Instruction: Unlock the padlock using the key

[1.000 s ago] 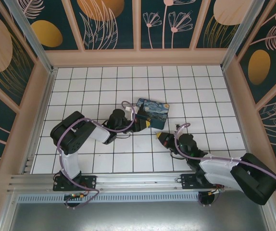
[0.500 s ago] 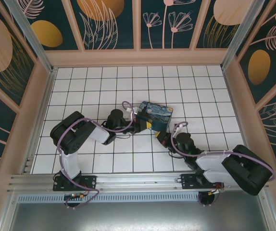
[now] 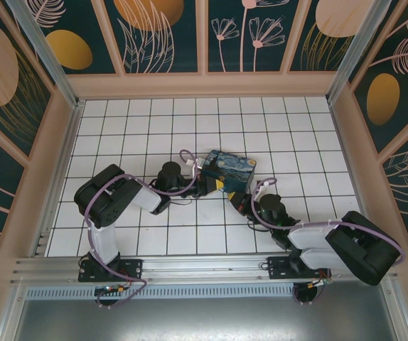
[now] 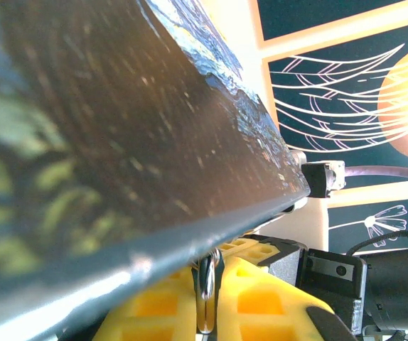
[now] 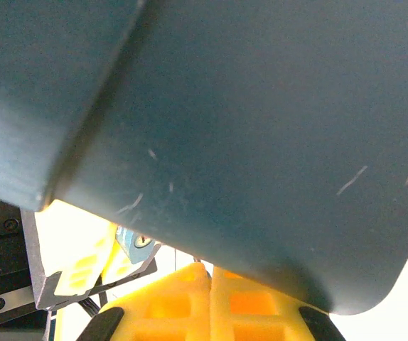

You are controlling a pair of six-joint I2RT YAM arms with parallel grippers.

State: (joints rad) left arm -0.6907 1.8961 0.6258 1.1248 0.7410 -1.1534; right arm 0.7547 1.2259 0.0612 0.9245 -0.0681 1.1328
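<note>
The right pincer was brought beside the left pincer by the tin box. Both were clenched: the padlock was held by the left, the key apparently by the right; insertion was judged near.

the left gripper has its yellow fingers pressed together on a thin silvery metal loop; key or padlock part, i cannot tell. the painted tin box sits just above the fingertips, very close. beyond them, to the right, is black arm hardware with a purple cable.
</note>
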